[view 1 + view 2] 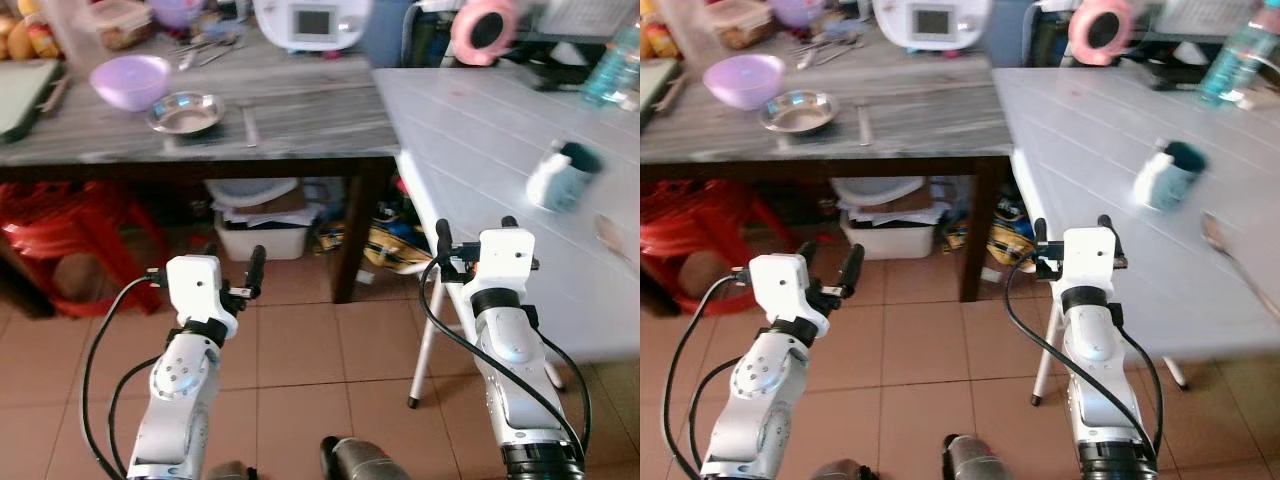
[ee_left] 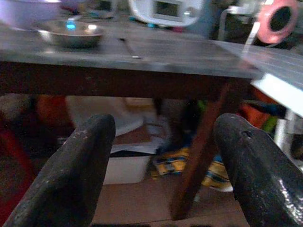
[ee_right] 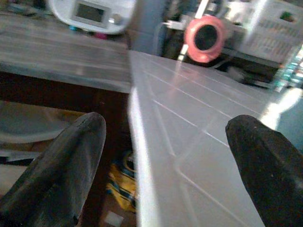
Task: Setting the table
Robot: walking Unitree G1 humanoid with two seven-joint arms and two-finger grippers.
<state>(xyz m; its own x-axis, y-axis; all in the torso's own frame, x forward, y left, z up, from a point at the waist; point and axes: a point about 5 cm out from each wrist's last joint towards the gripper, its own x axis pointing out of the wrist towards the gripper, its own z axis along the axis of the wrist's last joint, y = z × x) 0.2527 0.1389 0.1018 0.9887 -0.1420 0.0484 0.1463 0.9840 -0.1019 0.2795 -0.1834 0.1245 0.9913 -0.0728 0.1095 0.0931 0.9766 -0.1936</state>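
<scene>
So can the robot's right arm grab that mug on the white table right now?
Probably yes. The right gripper is open and empty at the white table's near edge, and bare tabletop lies between it and the mug, though it may need to step closer.

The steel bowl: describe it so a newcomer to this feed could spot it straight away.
Find the dark grey wooden table on the robot's left, beside the white table. Near its front edge sits the steel bowl, just right of a lilac plastic bowl. It is the shallow, shiny metal one, smaller than its lilac neighbour.
</scene>
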